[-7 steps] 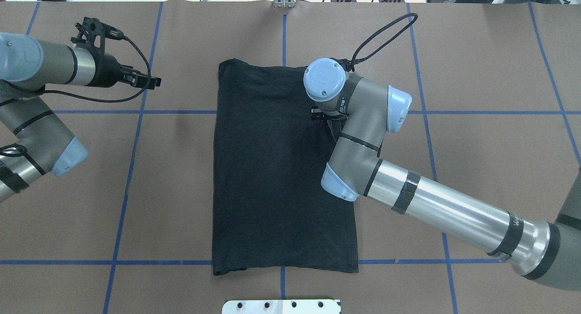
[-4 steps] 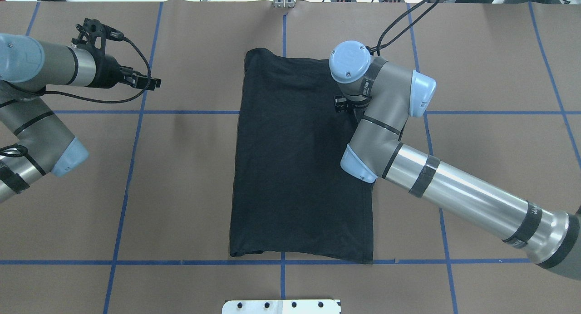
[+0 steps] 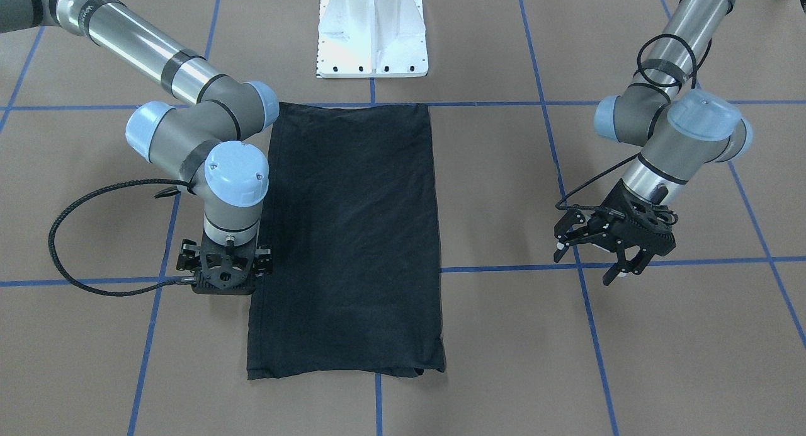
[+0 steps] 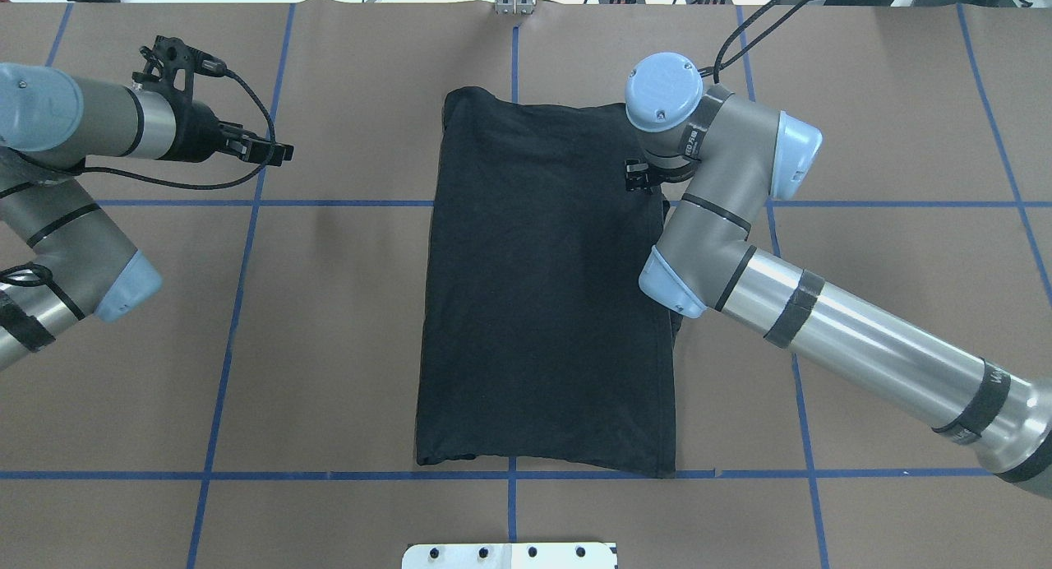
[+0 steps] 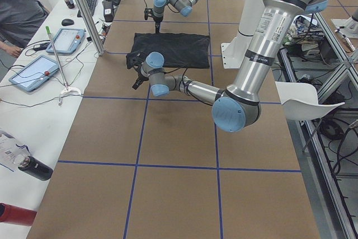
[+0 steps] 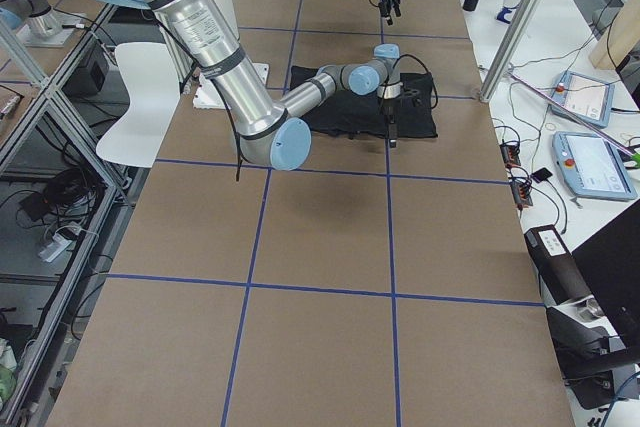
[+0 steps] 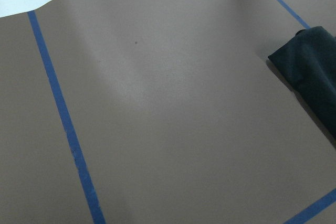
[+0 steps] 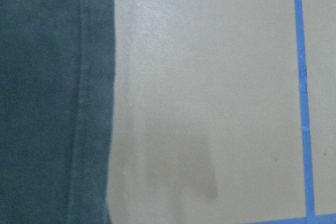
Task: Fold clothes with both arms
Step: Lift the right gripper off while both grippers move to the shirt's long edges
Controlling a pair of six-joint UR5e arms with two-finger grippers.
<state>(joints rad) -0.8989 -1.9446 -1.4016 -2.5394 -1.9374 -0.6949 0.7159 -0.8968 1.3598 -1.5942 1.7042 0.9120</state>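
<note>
T-shirt lies folded flat; left claw spread apart, right claw at its edge, grip unclear.

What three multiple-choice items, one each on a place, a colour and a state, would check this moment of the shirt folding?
1. Where is the right gripper?
A. at the shirt's long edge
B. over the shirt's middle
C. far off the shirt

2. What colour are the tape lines on the table?
A. red
B. blue
C. white

3. The left gripper is:
A. shut on the shirt
B. out of view
C. open, holding nothing

Key:
1 A: the front view shows it pointing down beside the shirt's long edge.
2 B: every view shows blue lines.
3 C: its fingers are spread over bare table, away from the shirt.
</note>
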